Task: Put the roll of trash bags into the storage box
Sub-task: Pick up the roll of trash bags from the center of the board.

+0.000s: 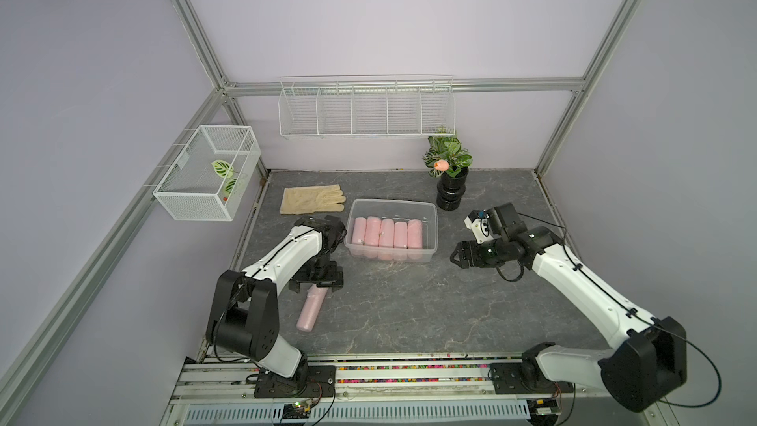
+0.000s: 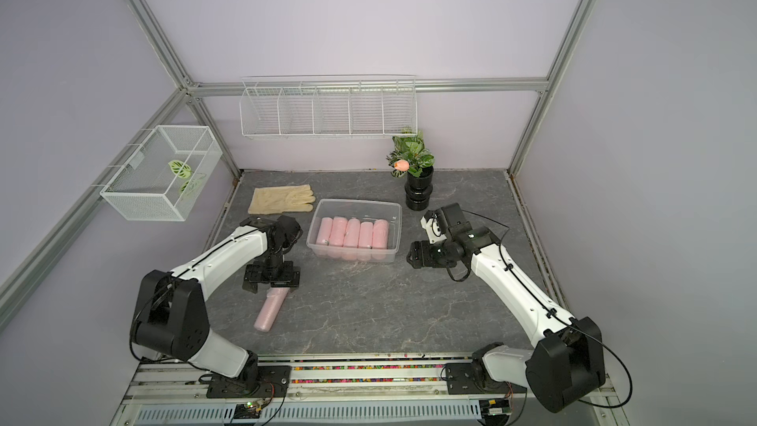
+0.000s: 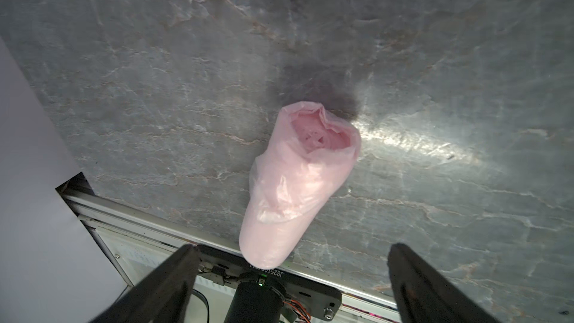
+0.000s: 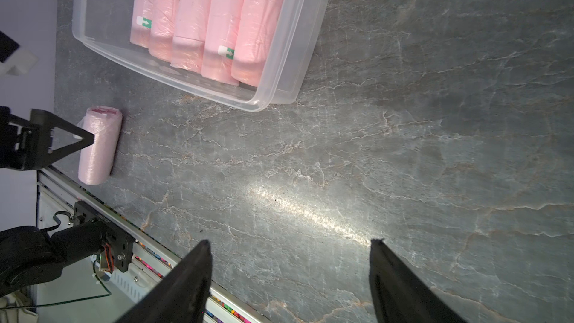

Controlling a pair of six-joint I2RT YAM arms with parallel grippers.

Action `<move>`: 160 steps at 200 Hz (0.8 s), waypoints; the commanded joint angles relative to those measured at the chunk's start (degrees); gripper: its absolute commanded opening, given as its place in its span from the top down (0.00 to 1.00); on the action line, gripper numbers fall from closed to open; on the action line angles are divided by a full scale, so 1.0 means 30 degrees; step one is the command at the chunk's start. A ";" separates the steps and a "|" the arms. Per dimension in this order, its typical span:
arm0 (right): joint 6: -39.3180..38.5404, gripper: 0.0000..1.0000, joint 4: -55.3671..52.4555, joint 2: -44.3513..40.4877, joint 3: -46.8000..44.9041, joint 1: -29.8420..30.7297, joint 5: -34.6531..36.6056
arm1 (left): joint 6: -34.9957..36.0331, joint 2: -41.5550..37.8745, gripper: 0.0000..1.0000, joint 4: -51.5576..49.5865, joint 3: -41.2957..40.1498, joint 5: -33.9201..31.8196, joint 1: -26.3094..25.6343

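A pink roll of trash bags (image 1: 309, 311) (image 2: 270, 310) lies on the grey table, left of the storage box, with its length running toward the front edge. My left gripper (image 1: 316, 286) (image 2: 270, 284) stands open over the roll's far end, one finger on each side and apart from it. In the left wrist view the roll (image 3: 295, 187) lies between the spread fingers of that gripper (image 3: 293, 246). The clear storage box (image 1: 432, 215) (image 2: 396, 215) (image 4: 298, 57) holds several pink rolls side by side. My right gripper (image 1: 454, 258) (image 2: 411, 258) (image 4: 289, 241) is open and empty, right of the box.
A cream glove (image 1: 311, 198) lies behind the left arm. A potted plant (image 1: 450, 182) stands behind the box to the right. White wire baskets hang on the left wall (image 1: 205, 174) and the back wall (image 1: 366, 110). A metal rail (image 1: 368, 366) runs along the table's front edge.
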 commanded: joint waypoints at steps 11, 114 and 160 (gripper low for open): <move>-0.0278 0.19 0.0477 0.0409 -0.0462 -0.0102 -0.0549 | 0.0812 0.1138 0.01 0.0424 -0.0020 0.1182 0.1116; -0.0394 0.19 0.0875 0.0553 -0.0909 -0.0184 -0.0743 | 0.1288 0.3835 0.06 0.0725 -0.0005 0.2055 0.1571; -0.0365 0.19 0.0846 0.0284 -0.1126 -0.0243 -0.0714 | 0.1865 0.4499 0.24 0.1064 -0.0177 0.3116 0.1545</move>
